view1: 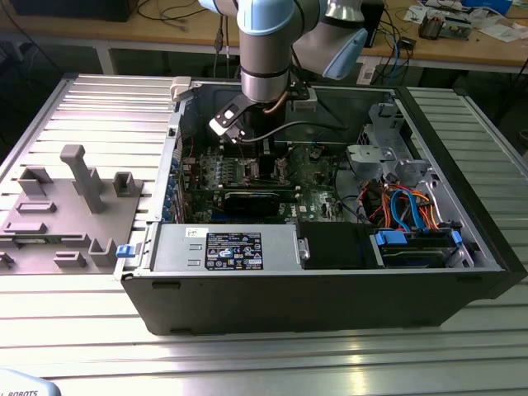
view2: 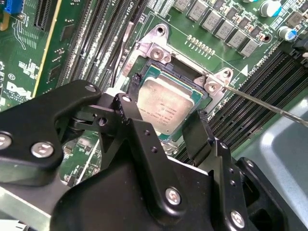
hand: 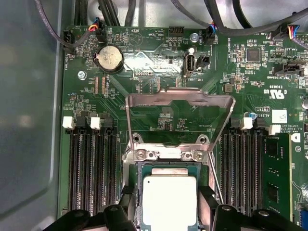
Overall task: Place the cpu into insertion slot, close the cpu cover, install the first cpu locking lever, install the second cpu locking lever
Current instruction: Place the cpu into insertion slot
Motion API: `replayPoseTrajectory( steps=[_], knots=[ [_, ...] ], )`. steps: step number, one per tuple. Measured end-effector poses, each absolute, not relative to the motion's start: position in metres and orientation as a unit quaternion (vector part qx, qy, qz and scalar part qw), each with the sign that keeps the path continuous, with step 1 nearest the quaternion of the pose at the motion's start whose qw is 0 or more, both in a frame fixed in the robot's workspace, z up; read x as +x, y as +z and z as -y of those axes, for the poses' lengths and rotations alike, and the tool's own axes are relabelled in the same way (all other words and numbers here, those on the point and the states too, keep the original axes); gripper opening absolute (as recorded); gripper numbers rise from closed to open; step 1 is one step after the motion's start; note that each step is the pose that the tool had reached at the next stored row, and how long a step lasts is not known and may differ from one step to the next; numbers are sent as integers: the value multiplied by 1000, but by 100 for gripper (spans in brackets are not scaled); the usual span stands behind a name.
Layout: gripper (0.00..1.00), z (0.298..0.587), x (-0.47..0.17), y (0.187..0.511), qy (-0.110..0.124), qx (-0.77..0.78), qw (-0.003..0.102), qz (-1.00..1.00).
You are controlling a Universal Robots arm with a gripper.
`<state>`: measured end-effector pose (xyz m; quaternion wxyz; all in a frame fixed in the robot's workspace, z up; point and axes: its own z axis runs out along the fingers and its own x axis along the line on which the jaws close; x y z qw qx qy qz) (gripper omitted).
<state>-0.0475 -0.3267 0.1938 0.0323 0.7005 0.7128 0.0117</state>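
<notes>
TOOL STATE. In the first wrist view the tool [hand: 168,202] is lowered over the socket area with its jaws closed on the cpu. The two black fingers [hand: 208,207] stand one on each side of the cpu [view2: 166,103]; they close on its two edges, so it is gripped.

WORKPIECE POSITION. The cpu lies flat inside the insertion slot [view2: 175,77], metal top facing up. The cpu cover [hand: 144,98] is swung up on its hinge, away from the chip, with bare motherboard [hand: 144,72] visible through its window. A thin locking lever [view2: 269,107] runs out beside the slot, not latched.

STEP IN HAND (judged): seating the cpu.
- Keep the chip square to the slot rim, level on all four sides
- Keep both fingers evenly on the chip edges, so that neither drags it
- Apply no downward force; the contacts underneath are likely fragile

OUTER SCENE. In the exterior view the arm [view1: 266,49] reaches down into an open computer case [view1: 330,289] lying on the slatted counter [view1: 247,363].

COUNT. Cpu: one. Insertion slot: one. Cpu cover: one. Fingers: two. Hinge screws [hand: 140,154]: two. Locking levers counted with certainty: one. Coin cell [hand: 109,58]: one
</notes>
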Motion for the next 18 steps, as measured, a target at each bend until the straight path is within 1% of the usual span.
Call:
replayPoseTrajectory(
  steps=[7, 12, 16, 18],
  knots=[
    [61, 326, -48, 193, 11, 700, 32, -713],
    [61, 327, -47, 193, 5, 700, 40, -713],
    [61, 326, -47, 194, 4, 700, 40, -713],
    [61, 327, -47, 200, 4, 700, 40, -713]
  ],
)
